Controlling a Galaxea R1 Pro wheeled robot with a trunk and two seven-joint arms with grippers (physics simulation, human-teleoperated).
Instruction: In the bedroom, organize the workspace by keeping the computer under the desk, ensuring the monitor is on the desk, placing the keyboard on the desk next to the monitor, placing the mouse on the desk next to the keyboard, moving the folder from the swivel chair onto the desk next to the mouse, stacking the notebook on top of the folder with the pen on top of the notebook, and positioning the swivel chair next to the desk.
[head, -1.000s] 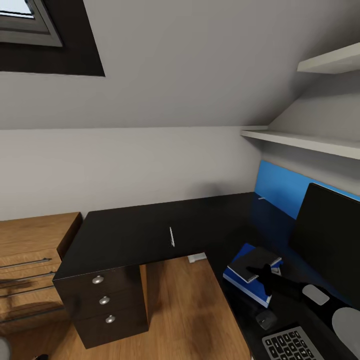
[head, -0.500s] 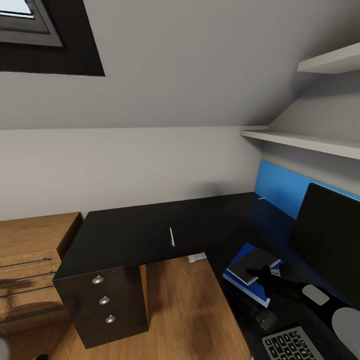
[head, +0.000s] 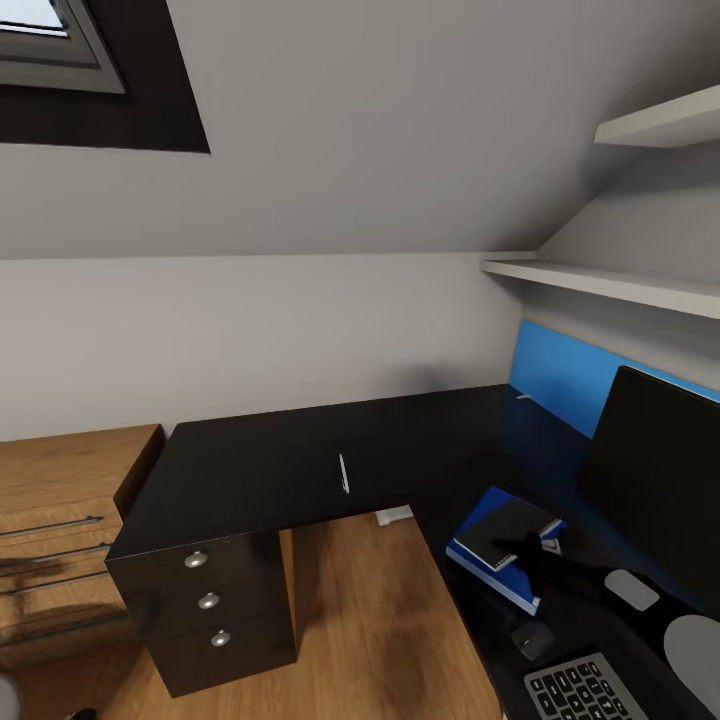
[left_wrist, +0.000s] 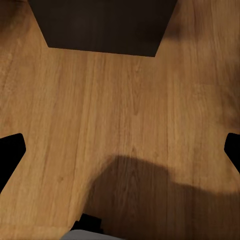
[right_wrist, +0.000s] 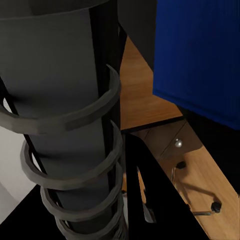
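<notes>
The black-topped desk (head: 250, 470) wraps around the corner. On its right wing lies the blue folder (head: 497, 578) with the grey notebook (head: 503, 525) on top. My right gripper (head: 530, 552) is at the notebook's near corner. In the right wrist view the notebook's spiral (right_wrist: 60, 100) sits close between dark fingers, with the folder (right_wrist: 200, 50) beyond. The white pen (head: 343, 472) lies alone on the left wing. The monitor (head: 660, 480), mouse (head: 533, 638) and keyboard (head: 585, 692) stand on the right wing. My left gripper (left_wrist: 122, 150) hangs open over wood floor.
A blue back panel (head: 560, 380) and two white shelves (head: 600, 280) line the right wall. Dark drawers (head: 208, 600) sit under the desk's left end, beside a light wood cabinet (head: 60, 520). A silver leg with a black wheel (right_wrist: 200, 207) shows on the floor.
My right gripper has shifted very slightly at the notebook's corner. Everything else is still.
</notes>
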